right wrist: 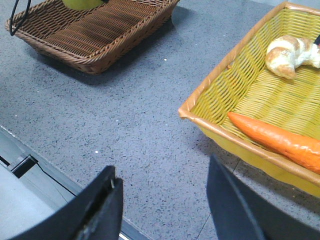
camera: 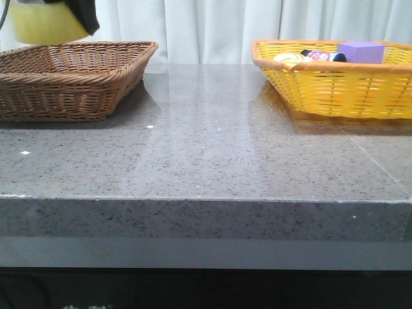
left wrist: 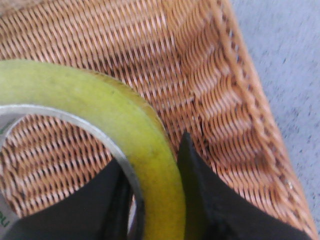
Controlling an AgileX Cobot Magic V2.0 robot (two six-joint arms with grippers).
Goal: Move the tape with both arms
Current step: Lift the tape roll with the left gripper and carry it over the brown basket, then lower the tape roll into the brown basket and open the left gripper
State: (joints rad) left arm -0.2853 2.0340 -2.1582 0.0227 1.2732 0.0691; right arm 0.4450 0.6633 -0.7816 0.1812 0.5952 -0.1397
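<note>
Left wrist view: left hand (left wrist: 159, 200) pinches tape (left wrist: 125, 130) wall, yellow-green w/ pale core, above brown basket (left wrist: 220, 100). Right hand (right wrist: 162, 200) spread over desk (right wrist: 125, 115).

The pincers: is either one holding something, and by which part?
The left pincer holds the tape by its ring wall, over the brown basket. The right pincer is empty.

Glossy speckled stone table (camera: 212, 161); rough brown wicker basket (camera: 71, 80); yellow woven basket (camera: 335, 90); translucent, smooth yellow tape (left wrist: 125, 130).
</note>
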